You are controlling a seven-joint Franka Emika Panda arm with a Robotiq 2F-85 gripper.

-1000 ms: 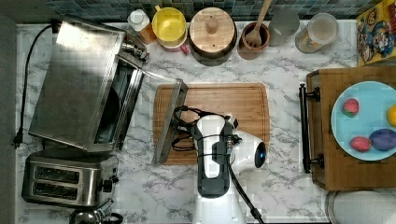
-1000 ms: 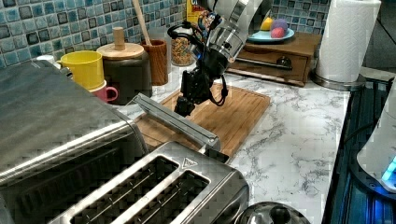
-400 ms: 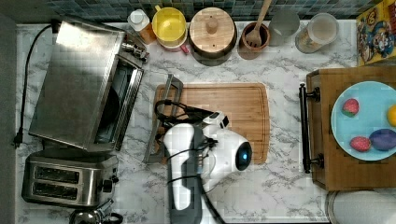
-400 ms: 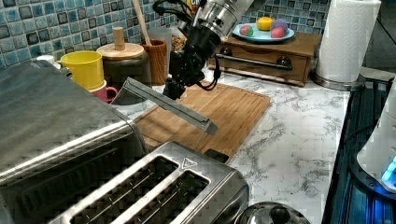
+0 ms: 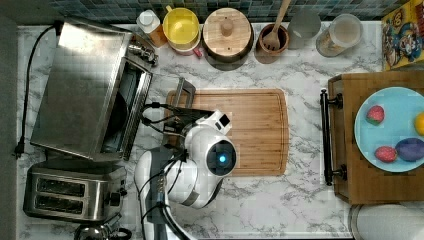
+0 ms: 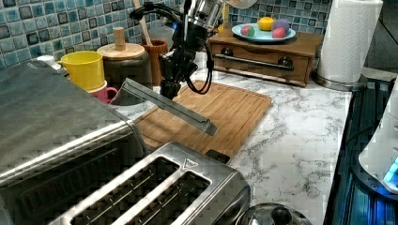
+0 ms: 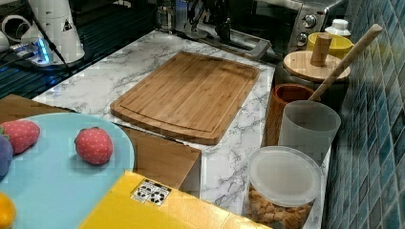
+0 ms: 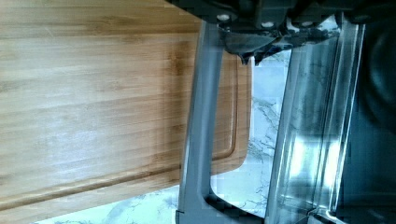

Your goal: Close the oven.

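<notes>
The oven (image 5: pixel 82 85) stands at the top view's left, its shiny top catching the light. Its glass door (image 8: pixel 313 130) is partly raised and leans over the counter between the oven mouth and the cutting board. The door's metal bar handle (image 6: pixel 169 105) runs along its free edge, also seen in the wrist view as the handle (image 8: pixel 198 130). My gripper (image 6: pixel 168 89) is shut and presses against the handle from the cutting board side, with the gripper (image 8: pixel 250 49) resting beside the bar. The oven's dark inside (image 5: pixel 120 112) still shows.
A two-slot toaster (image 5: pixel 72 192) sits beside the oven. The wooden cutting board (image 5: pixel 245 130) lies under my arm. A yellow cup (image 5: pixel 181 25), a wood-lidded pot (image 5: pixel 227 30) and a utensil jar (image 5: pixel 274 39) line the back. A wooden drawer box with a blue plate (image 5: pixel 395 127) stands at the top view's right.
The door has swung up a little. My arm has moved toward the oven, to the top view's left, with the handle.
</notes>
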